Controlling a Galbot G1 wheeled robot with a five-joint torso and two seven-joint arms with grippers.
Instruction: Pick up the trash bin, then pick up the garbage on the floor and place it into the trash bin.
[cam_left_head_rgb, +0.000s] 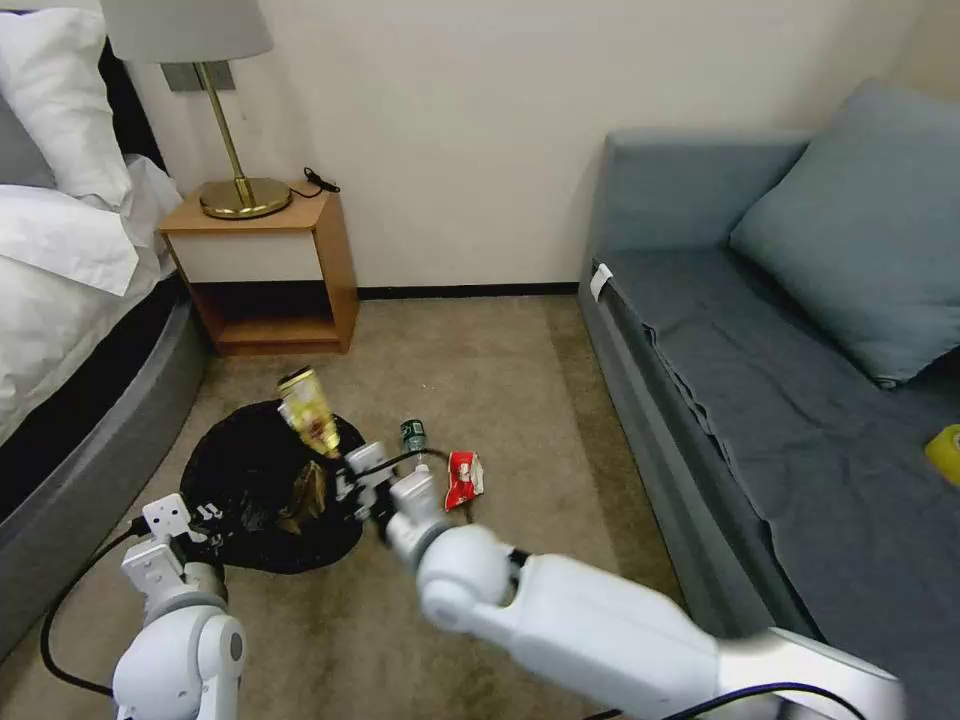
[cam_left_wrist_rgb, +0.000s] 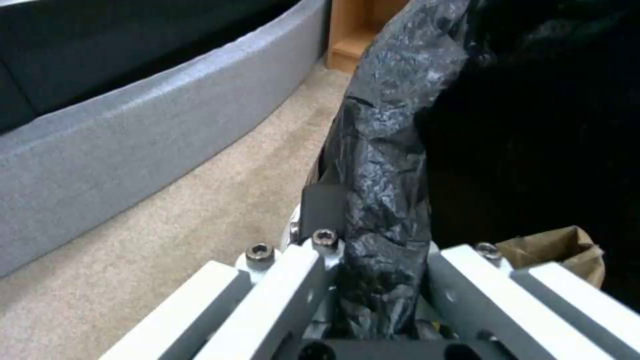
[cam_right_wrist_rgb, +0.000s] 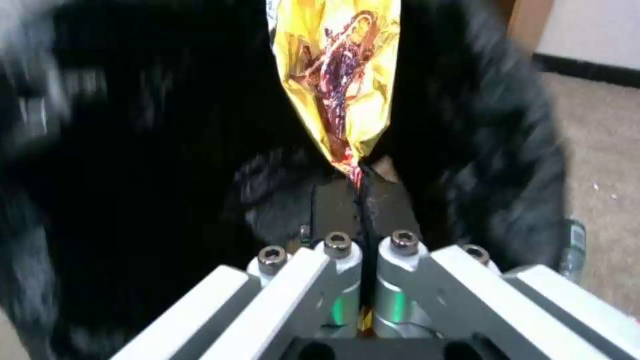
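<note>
A small round trash bin lined with crinkly black bag (cam_left_head_rgb: 262, 490); a crumpled brown paper packet (cam_left_wrist_rgb: 559, 250) lies inside; a yellow-dark foil snack wrapper (cam_left_head_rgb: 308, 411) stands upright over its rim; beside it on the carpet, a mini clear green-labelled bottle (cam_left_head_rgb: 413, 434) and a red snack wrapper (cam_left_head_rgb: 463, 479).

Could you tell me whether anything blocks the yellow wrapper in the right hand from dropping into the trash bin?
Nothing visible does. The right hand is shut on the yellow wrapper over the open mouth of the trash bin, whose rim the left hand grips. A brown paper packet lies inside.
</note>
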